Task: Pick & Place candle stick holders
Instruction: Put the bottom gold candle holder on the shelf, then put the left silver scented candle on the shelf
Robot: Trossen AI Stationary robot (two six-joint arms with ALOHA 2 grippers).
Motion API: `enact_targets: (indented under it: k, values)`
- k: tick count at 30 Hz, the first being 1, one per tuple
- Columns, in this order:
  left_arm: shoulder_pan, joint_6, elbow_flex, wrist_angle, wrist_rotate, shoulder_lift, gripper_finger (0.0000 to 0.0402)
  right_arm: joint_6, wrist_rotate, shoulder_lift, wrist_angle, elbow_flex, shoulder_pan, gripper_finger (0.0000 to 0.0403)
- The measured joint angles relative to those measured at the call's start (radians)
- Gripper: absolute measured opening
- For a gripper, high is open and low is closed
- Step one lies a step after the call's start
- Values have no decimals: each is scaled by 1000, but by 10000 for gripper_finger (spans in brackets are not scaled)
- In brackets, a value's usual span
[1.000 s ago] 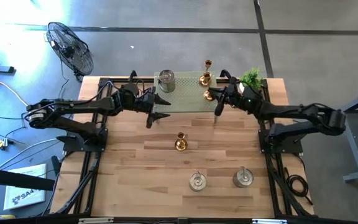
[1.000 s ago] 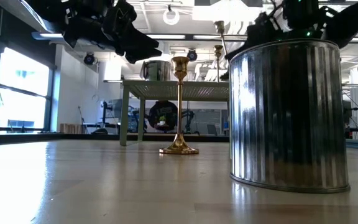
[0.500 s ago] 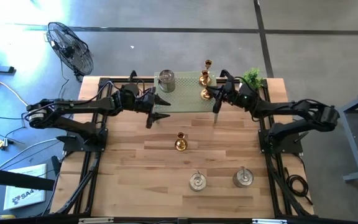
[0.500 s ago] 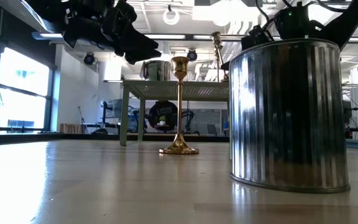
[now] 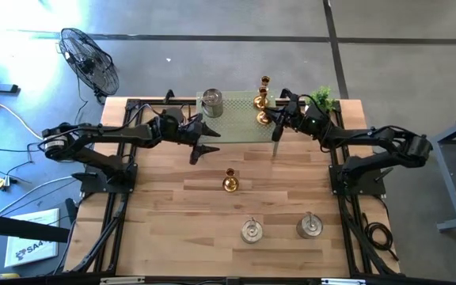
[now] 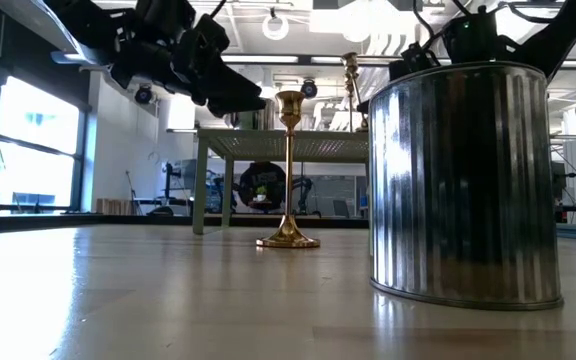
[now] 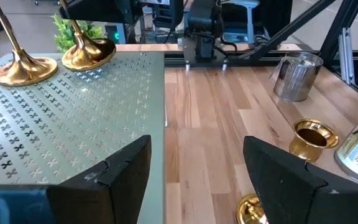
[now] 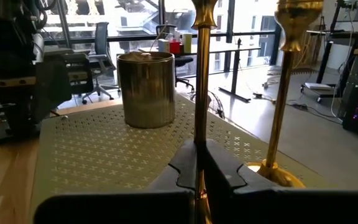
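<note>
Right gripper (image 8: 199,163) clamped tight on the thin stem of a gold candle stick holder (image 5: 263,117), tilted just above the green perforated stand (image 5: 236,127) at twelve o'clock of the worktop (image 5: 165,229). Second gold holder (image 5: 264,81) just beyond it, at the stand's far edge. Silver can (image 5: 211,102) at the stand's ten o'clock corner. Left gripper (image 5: 203,141) hovering by the stand's near-left edge, jaws apart, nothing between them. Third gold holder (image 5: 229,181) mid-worktop; two silver cans (image 5: 251,230) (image 5: 309,226) toward five o'clock.
</note>
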State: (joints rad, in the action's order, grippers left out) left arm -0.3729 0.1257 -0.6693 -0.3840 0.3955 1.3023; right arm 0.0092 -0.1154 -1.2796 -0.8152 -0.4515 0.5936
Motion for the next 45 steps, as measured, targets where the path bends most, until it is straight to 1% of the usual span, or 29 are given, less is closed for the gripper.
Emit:
enact_targets:
  k: [14,17,21,27,35,45]
  values:
    - [0,2,0,-25,7,0,250,17,-25,-131,-120,-2,9,0]
    - [0,4,0,-25,6,0,250,16,-27,-140,-125,-2,9,0]
    - [0,25,0,-17,6,0,250,17,-58,-140,-127,-2,9,5]
    - [0,27,0,-9,6,0,250,67,-64,-142,-111,0,9,42]
    - [0,27,0,-5,13,-1,250,74,-66,-144,-102,1,8,94]
    - [0,27,0,-2,15,-1,250,100,-93,-144,-107,1,8,183]
